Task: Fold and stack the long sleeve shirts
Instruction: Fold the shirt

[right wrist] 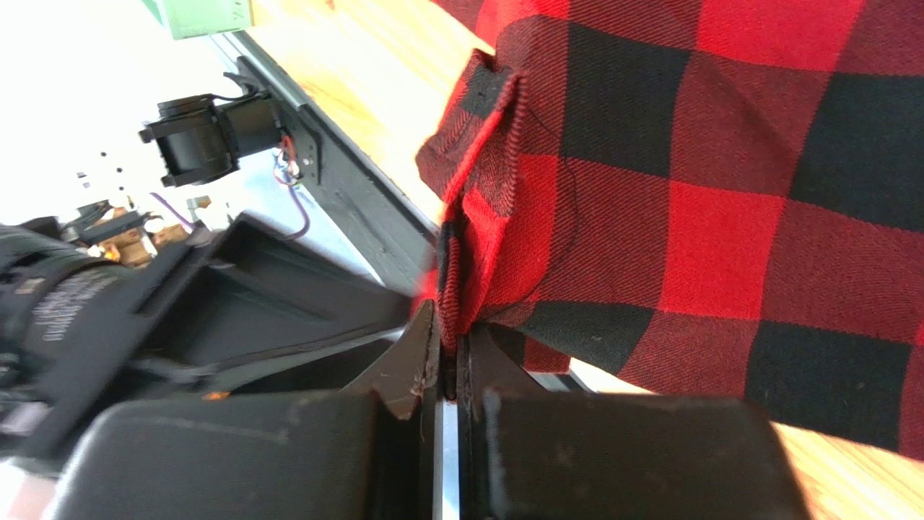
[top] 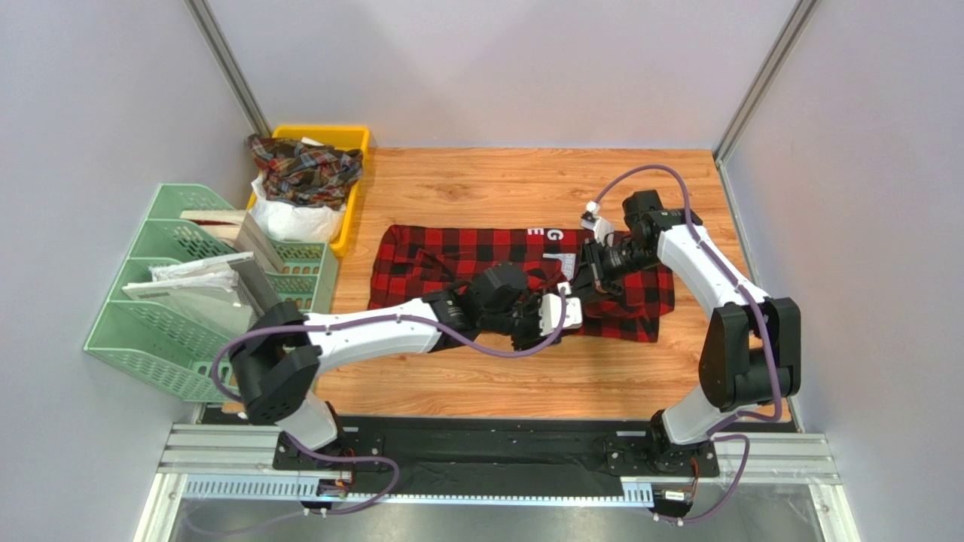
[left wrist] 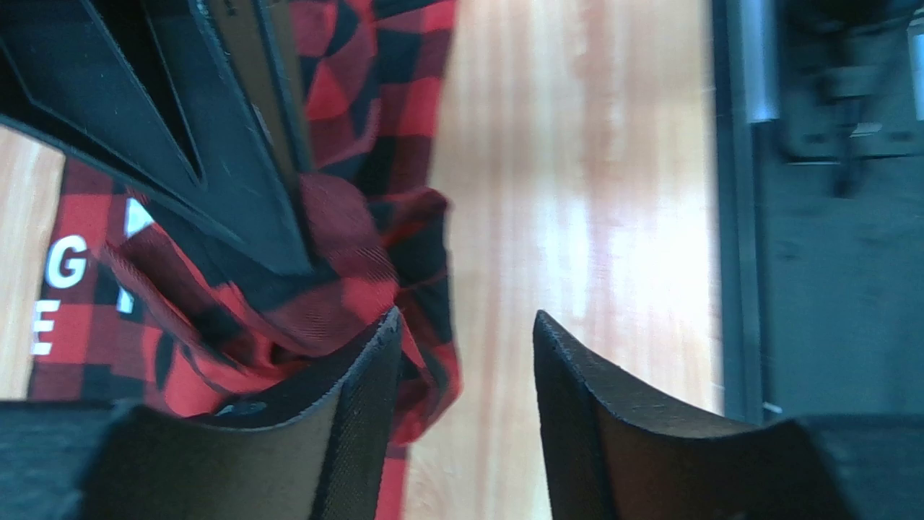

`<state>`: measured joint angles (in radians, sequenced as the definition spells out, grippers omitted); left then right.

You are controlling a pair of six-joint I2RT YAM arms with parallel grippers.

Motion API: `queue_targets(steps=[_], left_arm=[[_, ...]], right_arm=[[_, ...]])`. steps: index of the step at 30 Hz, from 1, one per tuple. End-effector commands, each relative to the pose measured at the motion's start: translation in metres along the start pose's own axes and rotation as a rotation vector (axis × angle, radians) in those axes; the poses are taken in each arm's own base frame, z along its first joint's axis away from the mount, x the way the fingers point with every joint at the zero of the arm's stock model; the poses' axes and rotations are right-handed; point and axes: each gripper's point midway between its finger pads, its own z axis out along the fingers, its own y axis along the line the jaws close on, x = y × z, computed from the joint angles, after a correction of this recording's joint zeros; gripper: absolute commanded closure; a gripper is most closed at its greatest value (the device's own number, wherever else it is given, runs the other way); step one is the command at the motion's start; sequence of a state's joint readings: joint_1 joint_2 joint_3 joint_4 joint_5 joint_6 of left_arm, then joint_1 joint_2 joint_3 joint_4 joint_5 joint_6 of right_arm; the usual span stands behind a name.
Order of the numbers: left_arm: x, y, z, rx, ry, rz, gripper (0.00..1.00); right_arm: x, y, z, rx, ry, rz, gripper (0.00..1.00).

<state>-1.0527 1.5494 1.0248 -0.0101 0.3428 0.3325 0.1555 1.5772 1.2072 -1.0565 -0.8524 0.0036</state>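
Note:
A red-and-black check long sleeve shirt [top: 453,254] lies spread across the middle of the wooden table [top: 475,384], white letters showing on it. My right gripper [top: 596,271] is shut on a raised, folded edge of this shirt [right wrist: 694,163]; in the right wrist view the cloth is pinched between its fingertips [right wrist: 450,325]. My left gripper [top: 557,311] hovers just in front of it, open. In the left wrist view, its gap [left wrist: 464,325] shows bare table, with bunched shirt cloth [left wrist: 347,282] against the left finger [left wrist: 358,412]. A second, darker plaid shirt [top: 303,164] is heaped in the yellow bin.
A yellow bin [top: 345,141] stands at the back left, with white cloth [top: 292,220] under the plaid heap. A green file rack [top: 192,282] holding papers sits left of the table. Grey walls close in on both sides. The black base rail [top: 487,452] runs along the near edge.

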Motion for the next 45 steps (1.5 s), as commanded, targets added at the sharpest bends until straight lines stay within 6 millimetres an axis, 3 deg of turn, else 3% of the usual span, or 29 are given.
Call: queue_targets(steps=[1,8,10,11,13,17,19,20,21,22,23,25,26,28,29,31,32,34,35,36,39,40,41,42,43,45], left_arm=[[-0.029,0.045,0.012,-0.153,-0.046,0.109,0.49],[-0.02,0.067,0.012,-0.277,-0.015,0.112,0.68],[-0.019,0.071,0.01,-0.299,-0.006,0.108,0.66],[-0.02,0.071,0.01,-0.297,-0.007,0.096,0.55],[-0.024,0.069,0.01,-0.285,-0.018,0.088,0.49],[-0.028,0.069,0.014,-0.276,-0.025,0.09,0.5],[-0.025,0.065,0.016,-0.253,-0.015,0.093,0.63],[-0.026,0.06,0.017,-0.217,-0.014,0.09,0.89],[-0.031,0.059,0.017,-0.208,-0.017,0.081,0.99],[-0.027,0.056,0.015,-0.195,0.003,0.066,1.0],[-0.04,0.054,0.01,-0.175,-0.029,0.067,1.0],[-0.036,0.047,-0.002,-0.113,-0.009,0.001,1.0],[-0.056,0.036,-0.013,-0.036,-0.077,-0.013,1.0],[-0.065,0.034,-0.03,0.036,-0.109,-0.095,1.0],[-0.085,0.023,-0.043,0.119,-0.172,-0.097,1.0],[-0.096,0.021,-0.06,0.188,-0.221,-0.141,1.0],[-0.106,0.014,-0.071,0.244,-0.264,-0.144,1.0],[-0.117,0.021,-0.084,0.273,-0.322,-0.173,1.0],[-0.12,0.016,-0.091,0.324,-0.34,-0.235,1.0],[-0.122,0.021,-0.097,0.33,-0.359,-0.255,1.0],[-0.132,0.023,-0.109,0.36,-0.43,-0.255,1.0],[-0.133,0.023,-0.111,0.359,-0.44,-0.26,1.0],[-0.131,0.022,-0.112,0.366,-0.441,-0.289,1.0],[-0.136,0.024,-0.115,0.359,-0.465,-0.28,1.0],[-0.137,0.025,-0.116,0.361,-0.475,-0.287,1.0],[-0.14,0.024,-0.119,0.37,-0.499,-0.294,1.0]], right_arm=[[0.002,0.014,-0.001,-0.067,-0.001,0.006,0.99],[0.006,0.017,0.0,-0.096,0.013,0.017,0.98],[0.006,0.017,0.0,-0.096,0.011,0.019,0.98],[0.005,0.017,0.0,-0.096,0.009,0.018,0.99],[0.003,0.016,0.0,-0.101,0.005,0.031,0.99],[0.002,0.018,-0.001,-0.127,0.005,0.051,1.0],[0.001,0.018,-0.004,-0.136,-0.005,0.053,1.0],[0.001,0.018,-0.005,-0.142,-0.008,0.058,0.99],[0.0,0.018,-0.005,-0.141,-0.012,0.055,0.97],[-0.001,0.016,-0.008,-0.138,-0.02,0.06,0.93],[-0.002,0.015,-0.01,-0.135,-0.024,0.058,0.72],[-0.004,0.014,-0.021,-0.107,-0.03,0.074,0.47],[-0.005,0.01,-0.027,-0.086,-0.037,-0.008,0.3],[-0.014,0.0,-0.048,-0.01,-0.087,-0.046,0.22],[-0.017,0.0,-0.054,0.009,-0.107,-0.08,0.18],[-0.029,-0.014,-0.084,0.088,-0.203,-0.162,0.15],[-0.035,-0.012,-0.094,0.111,-0.236,-0.22,0.14],[-0.038,-0.003,-0.111,0.134,-0.298,-0.383,0.14],[-0.036,0.0,-0.112,0.133,-0.312,-0.433,0.13],[-0.032,0.017,-0.119,0.118,-0.36,-0.534,0.13],[-0.029,0.044,-0.121,0.05,-0.479,-0.759,0.12],[-0.02,0.06,-0.126,0.051,-0.538,-0.842,0.11],[-0.012,0.06,-0.12,0.036,-0.559,-0.867,0.1],[-0.018,0.065,-0.123,0.056,-0.616,-0.94,0.09],[-0.008,0.08,-0.126,0.06,-0.654,-0.993,0.07],[-0.005,0.08,-0.12,0.072,-0.672,-1.031,0.07]])
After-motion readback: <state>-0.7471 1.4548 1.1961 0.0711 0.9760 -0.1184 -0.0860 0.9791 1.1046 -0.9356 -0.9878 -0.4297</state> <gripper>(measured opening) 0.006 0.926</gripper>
